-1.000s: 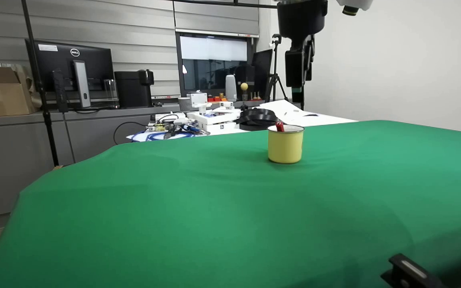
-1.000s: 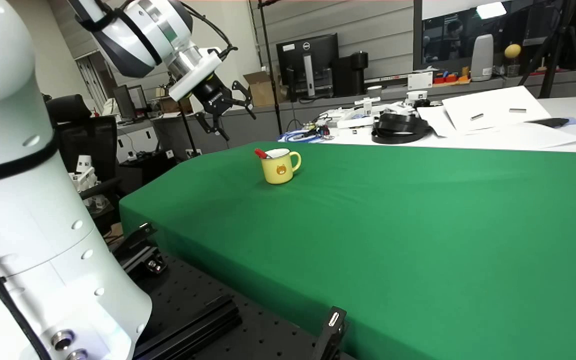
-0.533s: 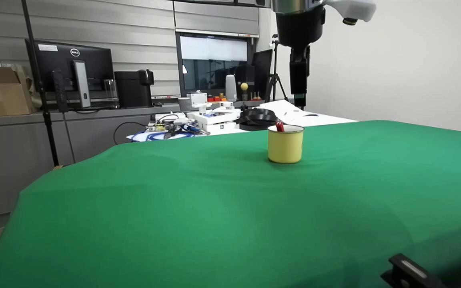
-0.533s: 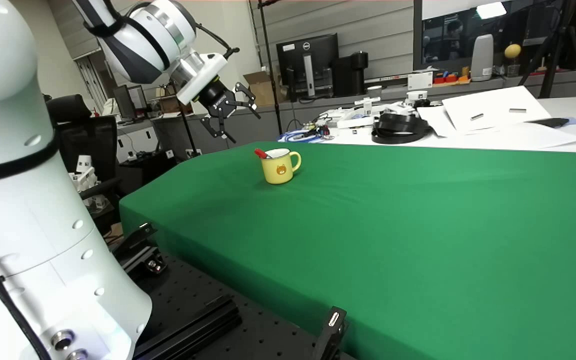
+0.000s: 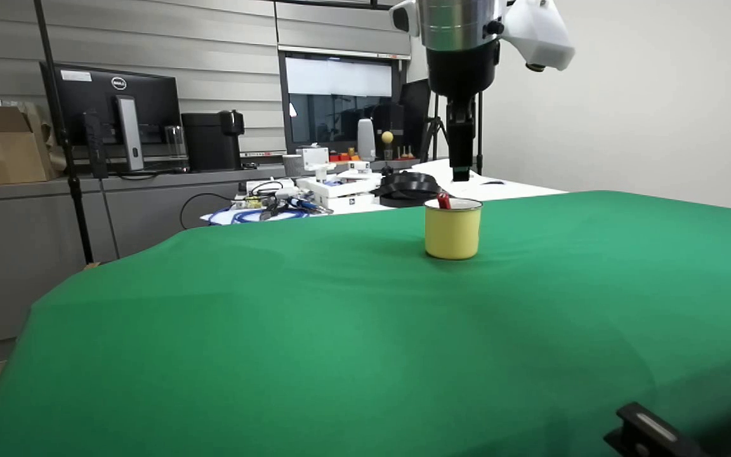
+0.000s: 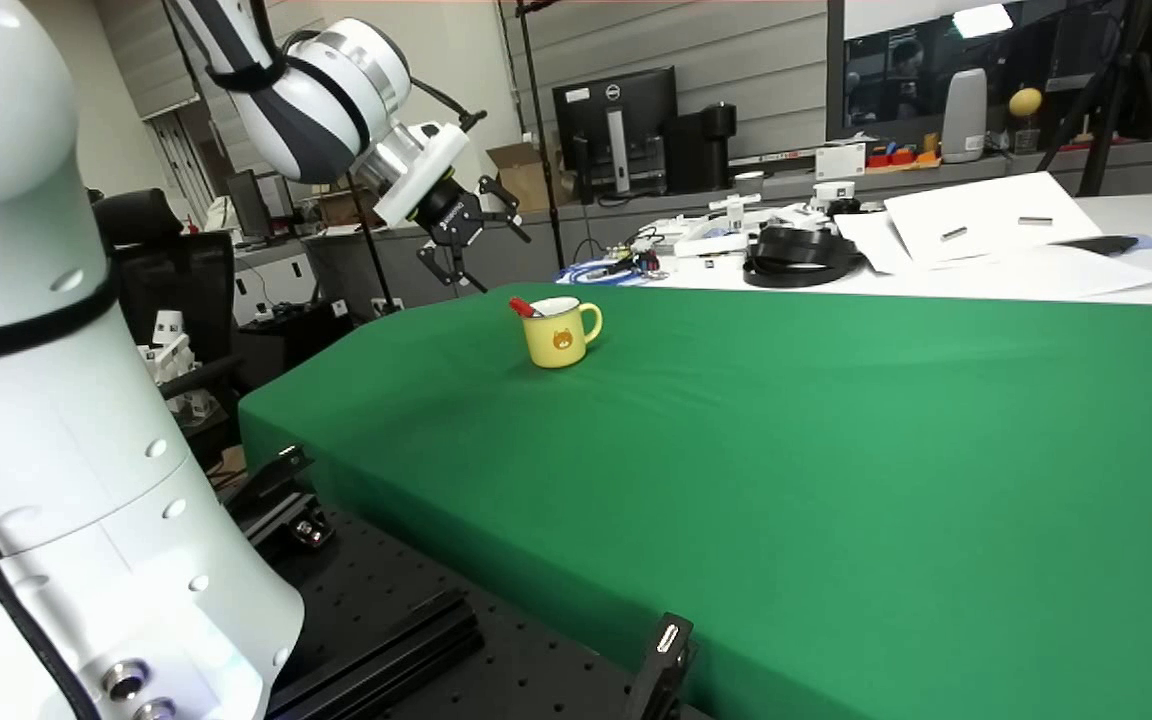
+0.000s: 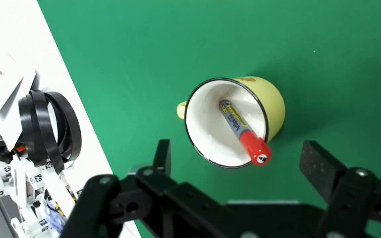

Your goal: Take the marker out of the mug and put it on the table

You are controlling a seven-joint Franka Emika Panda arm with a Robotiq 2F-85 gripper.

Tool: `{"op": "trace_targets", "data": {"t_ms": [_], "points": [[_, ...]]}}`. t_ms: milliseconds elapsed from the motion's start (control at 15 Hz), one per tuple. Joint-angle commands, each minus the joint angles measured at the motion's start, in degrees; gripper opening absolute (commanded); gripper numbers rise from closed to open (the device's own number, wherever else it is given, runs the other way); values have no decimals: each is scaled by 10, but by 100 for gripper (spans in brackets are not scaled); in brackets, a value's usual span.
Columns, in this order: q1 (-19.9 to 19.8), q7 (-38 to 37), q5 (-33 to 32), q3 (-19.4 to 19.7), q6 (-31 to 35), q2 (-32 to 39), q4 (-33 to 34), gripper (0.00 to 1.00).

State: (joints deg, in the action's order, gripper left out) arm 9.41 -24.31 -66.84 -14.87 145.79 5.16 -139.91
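Observation:
The marker (image 7: pixel 236 124) has a grey body and a red cap. It leans inside the yellow mug (image 7: pixel 273 102), with its cap over the rim. The mug stands upright on the green table (image 7: pixel 326 66). The marker (image 5: pixel 444 200) (image 6: pixel 523 307) and the mug (image 5: pixel 452 231) (image 6: pixel 556 340) show in both exterior views. My gripper (image 7: pixel 236 152) is open and empty. In the wrist view the cap lies between its fingers (image 7: pixel 319 168). In an exterior view the gripper (image 6: pixel 506 265) hangs above the mug and is apart from it. Its fingertips (image 5: pixel 460 174) overlap in an exterior view.
A white desk beyond the table holds a black coil (image 6: pixel 803 257), papers (image 6: pixel 996 225) and white parts (image 5: pixel 340 187). A black clamp (image 6: pixel 664 660) sits at the table's near edge. The arm's white base (image 6: pixel 116 560) stands beside the table.
My gripper has come down closer to the mug and turned so that its fingers line up in an exterior view. It stays open. The mug and marker have not moved.

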Motion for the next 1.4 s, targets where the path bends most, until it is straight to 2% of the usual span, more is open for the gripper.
{"op": "trace_targets", "data": {"t_ms": [0, 333, 600, 667, 1133, 1200, 1267, 1333], "points": [[2, -53, -53, 4, 7, 37, 32, 100], [4, -84, -85, 4, 12, 75, 55, 100], [4, -87, -78, 3, 7, 95, 68, 100], [18, -84, -72, 18, 9, 97, 69, 100], [29, -95, -74, 31, 10, 111, 76, 100], [30, -95, -74, 32, 9, 112, 77, 75], [31, -95, -72, 33, 8, 114, 77, 74], [31, -94, -70, 33, 8, 114, 77, 67]]}}
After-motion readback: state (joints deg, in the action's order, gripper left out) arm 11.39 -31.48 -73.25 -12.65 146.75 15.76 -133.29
